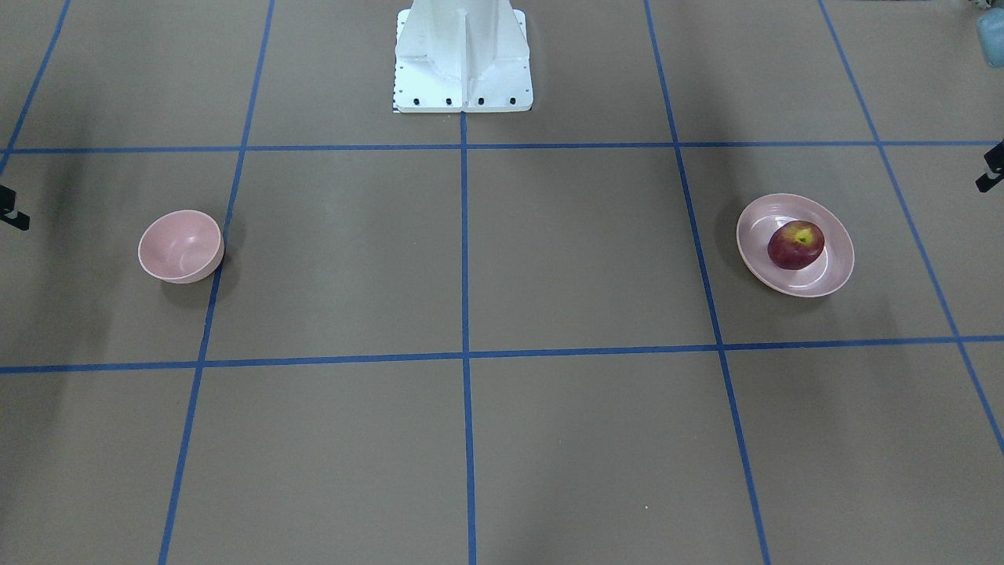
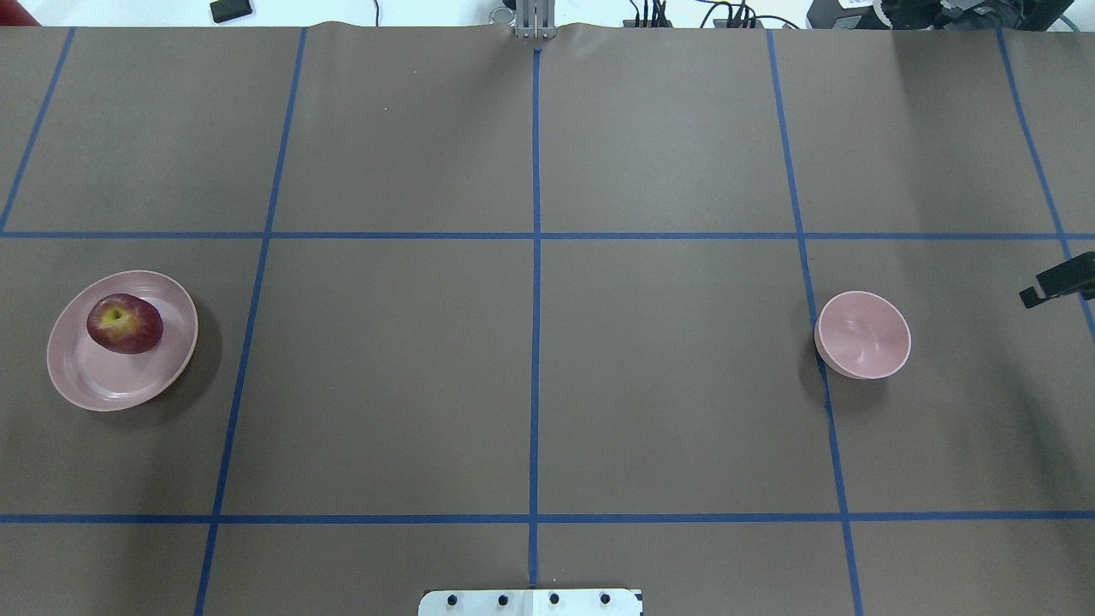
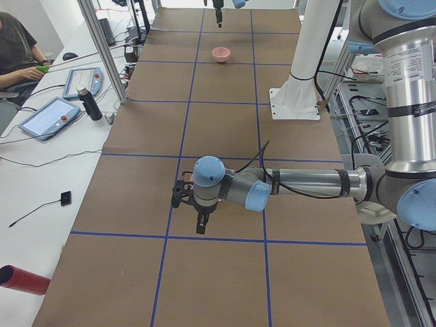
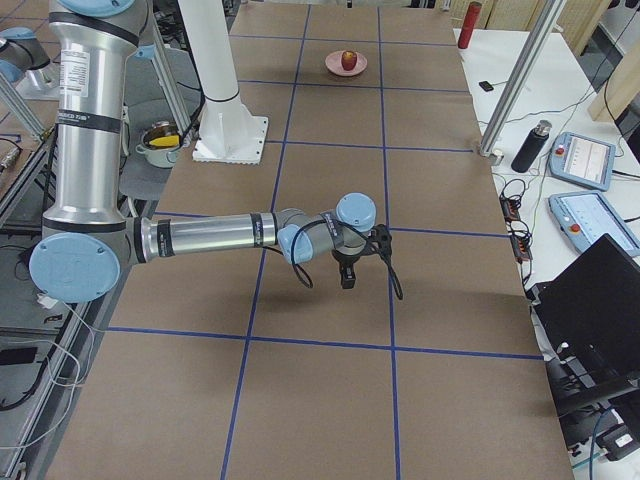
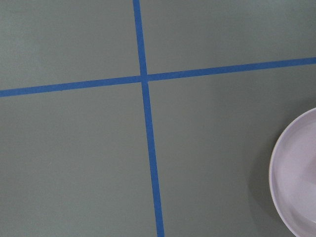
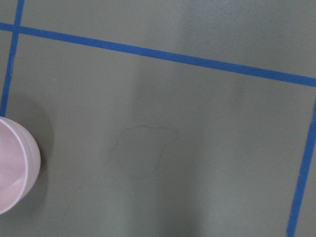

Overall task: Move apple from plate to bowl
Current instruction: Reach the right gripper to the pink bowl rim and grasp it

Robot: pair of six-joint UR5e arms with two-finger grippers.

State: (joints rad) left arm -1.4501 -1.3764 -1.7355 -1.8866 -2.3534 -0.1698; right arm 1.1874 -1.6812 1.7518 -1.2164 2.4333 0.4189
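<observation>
The dark red apple [image 1: 795, 244] lies on the wide pink plate [image 1: 831, 271], on my left side of the table; both also show in the overhead view, the apple [image 2: 125, 323] on the plate [image 2: 103, 381]. The small deep pink bowl [image 2: 862, 334] stands empty on my right side. My left gripper [image 1: 990, 169] hangs beside the plate, only its black edge showing. My right gripper [image 2: 1056, 284] hangs beside the bowl, outward of it. I cannot tell whether either is open or shut. The left wrist view shows the plate's rim [image 5: 296, 177]; the right wrist view shows the bowl's side [image 6: 15, 168].
The white robot pedestal [image 1: 463, 59] stands at the table's middle rear. Blue tape lines divide the brown table. Beyond the table's far edge are metal posts [image 3: 102, 48], tablets [image 3: 44, 117], a dark bottle [image 3: 89, 104] and a seated person [image 3: 17, 54].
</observation>
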